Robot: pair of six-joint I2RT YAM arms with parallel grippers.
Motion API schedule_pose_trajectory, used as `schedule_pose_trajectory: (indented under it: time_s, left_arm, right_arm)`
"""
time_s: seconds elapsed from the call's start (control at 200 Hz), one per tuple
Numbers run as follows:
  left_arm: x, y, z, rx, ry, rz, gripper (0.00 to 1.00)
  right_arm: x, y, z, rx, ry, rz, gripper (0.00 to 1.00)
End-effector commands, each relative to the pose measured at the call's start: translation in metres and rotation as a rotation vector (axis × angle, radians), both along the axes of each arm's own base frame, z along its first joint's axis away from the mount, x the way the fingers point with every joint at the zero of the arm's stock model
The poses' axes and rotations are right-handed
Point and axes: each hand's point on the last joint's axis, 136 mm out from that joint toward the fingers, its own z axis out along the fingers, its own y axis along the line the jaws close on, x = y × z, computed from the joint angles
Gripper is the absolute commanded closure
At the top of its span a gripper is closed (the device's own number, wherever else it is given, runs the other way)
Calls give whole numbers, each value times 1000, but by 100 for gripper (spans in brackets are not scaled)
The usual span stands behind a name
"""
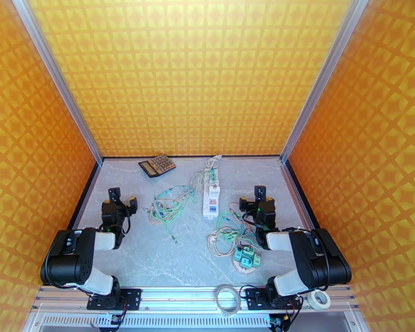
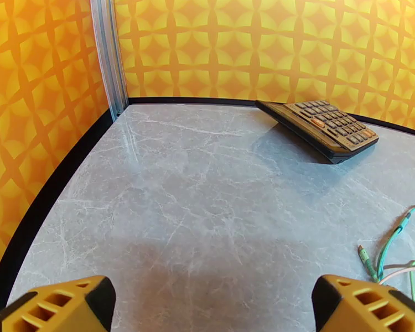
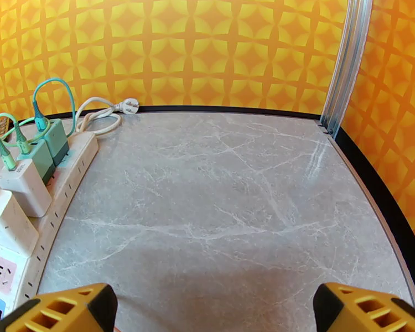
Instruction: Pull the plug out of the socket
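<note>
Overhead, the power strip lies lengthwise near the middle of the table, pointing at the back wall, with its white lead curled close to the back edge. From the right wrist it runs up the left margin: two green plugs sit upright in the far sockets and two white plugs sit in the next ones, thin leads rising from them, while the nearest sockets stand free. The right gripper hangs just to the right of the strip, apart from it, its yellow fingers spread wide with nothing between them. Ahead of it is bare marble all the way to the black rim and the aluminium post in the back right corner. The left gripper is spread equally wide and empty, well apart from the strip near the table's left side. It faces a broad clear stretch bounded by the black rim on the left and along the back. A calculator sits tilted by the back edge, off to its right. A tangle of green cables lies between the left gripper and the strip, touching neither rim. A second heap of cables and green adapters crowds the floor beside the right arm, towards the near edge. A white coil and a tape roll rest on the front rail
</note>
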Motion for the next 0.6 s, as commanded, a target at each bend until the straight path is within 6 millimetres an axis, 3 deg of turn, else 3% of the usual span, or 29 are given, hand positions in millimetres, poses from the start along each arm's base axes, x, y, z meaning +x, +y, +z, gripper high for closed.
schedule_pose_trajectory:
  time_s: [0.0, 0.595]
  left_arm:
    - [2, -5, 4, 14, -13, -27, 1]
    - [2, -12, 3, 37, -11, -51, 1]
  right_arm:
    - [4, 3, 5, 21, -15, 12, 2]
    - [4, 3, 5, 22, -14, 12, 1]
